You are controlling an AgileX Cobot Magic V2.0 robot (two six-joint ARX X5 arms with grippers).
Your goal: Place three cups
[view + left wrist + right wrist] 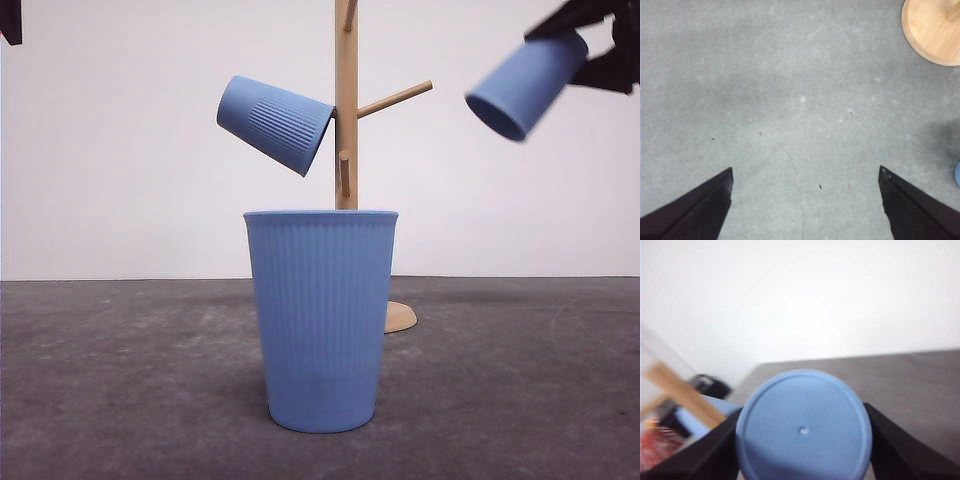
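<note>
One light-blue ribbed cup (320, 320) stands upright on the grey table, close to the front camera. A second cup (275, 122) hangs tilted on a left peg of the wooden rack (346, 100). The third cup (525, 85) is up in the air to the right of the rack, with its mouth pointing down-left. My right gripper (585, 48) is shut on it near its base. In the right wrist view that cup's flat base (804, 427) sits between the two dark fingers (895, 445). My left gripper (806, 168) hangs open over bare table, holding nothing.
The rack's round wooden base (935, 30) rests on the table behind the standing cup. A bare peg (395, 99) sticks out up and to the right, towards the held cup. A white wall stands behind the table.
</note>
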